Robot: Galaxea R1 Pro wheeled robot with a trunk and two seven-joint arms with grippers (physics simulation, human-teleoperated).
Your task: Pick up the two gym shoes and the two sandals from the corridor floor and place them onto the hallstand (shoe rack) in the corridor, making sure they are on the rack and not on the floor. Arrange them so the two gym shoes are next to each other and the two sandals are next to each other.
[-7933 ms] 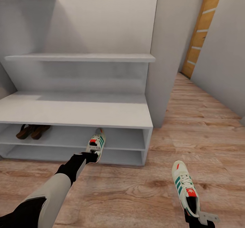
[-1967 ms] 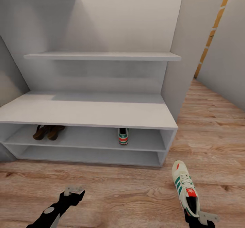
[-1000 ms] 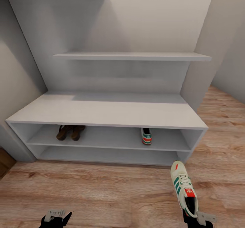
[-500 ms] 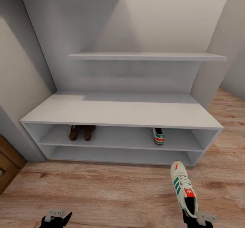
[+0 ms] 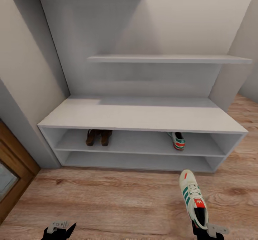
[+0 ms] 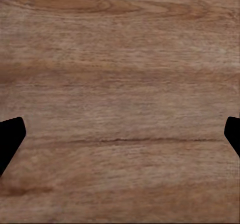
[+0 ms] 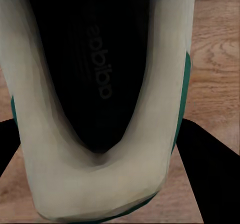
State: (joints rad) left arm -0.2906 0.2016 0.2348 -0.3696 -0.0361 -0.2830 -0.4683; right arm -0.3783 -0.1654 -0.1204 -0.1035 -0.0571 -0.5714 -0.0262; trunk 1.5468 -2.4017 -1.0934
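Since a moment ago the camera has swung left, so the white bench now sits more to the right in the head view and a brown door has come in at the edge. Far ahead of the right pincer, which is clamped on the heel of one gym shoe, the other gym shoe and both sandals sit on the bench's upper shelf. I think the held shoe is the last job, next to its twin; the left pincer hangs empty over the floor, fingers apart.
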